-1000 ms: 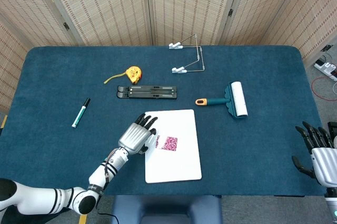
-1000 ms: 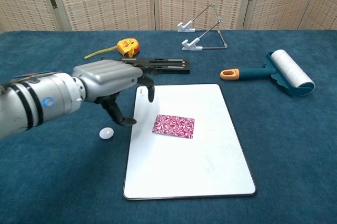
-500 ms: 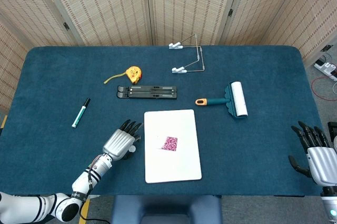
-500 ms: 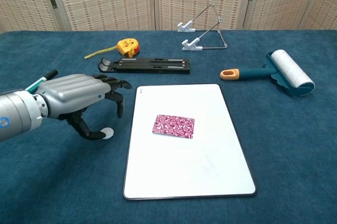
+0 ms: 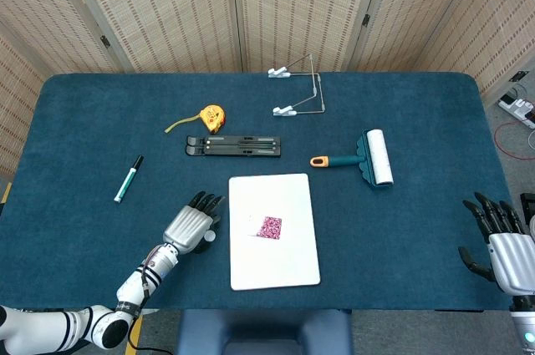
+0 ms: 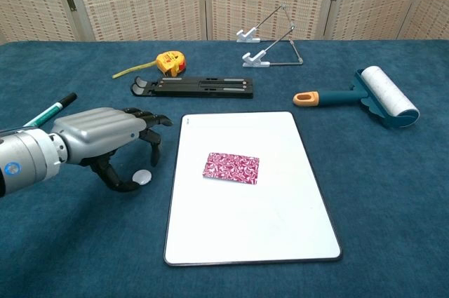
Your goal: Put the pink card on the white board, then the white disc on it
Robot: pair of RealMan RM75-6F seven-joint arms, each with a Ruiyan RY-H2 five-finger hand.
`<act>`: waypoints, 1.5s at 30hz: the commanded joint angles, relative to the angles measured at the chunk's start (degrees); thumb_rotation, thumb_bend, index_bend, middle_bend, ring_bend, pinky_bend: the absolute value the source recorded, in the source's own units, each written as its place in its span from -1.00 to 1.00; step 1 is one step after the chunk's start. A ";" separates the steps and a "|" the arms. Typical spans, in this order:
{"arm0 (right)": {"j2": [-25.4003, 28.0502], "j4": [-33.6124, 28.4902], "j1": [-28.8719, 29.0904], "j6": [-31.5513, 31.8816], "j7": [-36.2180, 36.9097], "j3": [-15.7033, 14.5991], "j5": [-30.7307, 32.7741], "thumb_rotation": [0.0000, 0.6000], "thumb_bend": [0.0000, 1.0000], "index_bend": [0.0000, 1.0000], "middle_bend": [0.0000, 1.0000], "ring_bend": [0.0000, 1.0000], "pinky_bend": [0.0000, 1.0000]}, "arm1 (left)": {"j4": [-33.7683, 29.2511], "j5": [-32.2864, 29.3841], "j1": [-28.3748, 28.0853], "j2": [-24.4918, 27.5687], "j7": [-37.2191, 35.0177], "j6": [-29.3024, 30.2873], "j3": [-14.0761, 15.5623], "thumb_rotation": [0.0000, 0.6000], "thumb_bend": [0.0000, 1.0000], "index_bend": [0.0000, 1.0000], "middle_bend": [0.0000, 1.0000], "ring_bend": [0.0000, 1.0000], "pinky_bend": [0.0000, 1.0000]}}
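Covering the whole scene, the blue surface (image 6: pixel 393 193) carries everything. White board (image 6: pixel 280 200) lies flat at centre-front, same spot as a second ago. Left robot hand (image 6: pixel 105 137) now sits left of the board's edge, off it entirely; a second ago it reached over the board's far-left corner, half a second ago it was already drawn back, and since then it has sunk slightly lower. Its fingers (image 6: pixel 144 117) are spread and bent downward, the thumb curving under toward the disc, holding nothing. Right robot hand (image 5: pixel 501 242) at the far right edge, fingers apart, empty, barely shifted. Pink card (image 6: pixel 231 167) rests on the board's upper-middle, unmoved. White disc (image 6: pixel 143 177) lies on the surface just left of the board, beside the left thumb tip; contact cannot be told.
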 commanded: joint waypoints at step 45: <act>-0.09 -0.78 0.23 -0.17 -1.02 -0.18 -0.18 1.00 -0.26 -0.78 -0.88 -0.84 -1.00 | -2.54 2.09 0.09 0.67 -1.57 -1.91 -4.08 1.00 -0.27 0.01 -0.80 -0.94 -1.00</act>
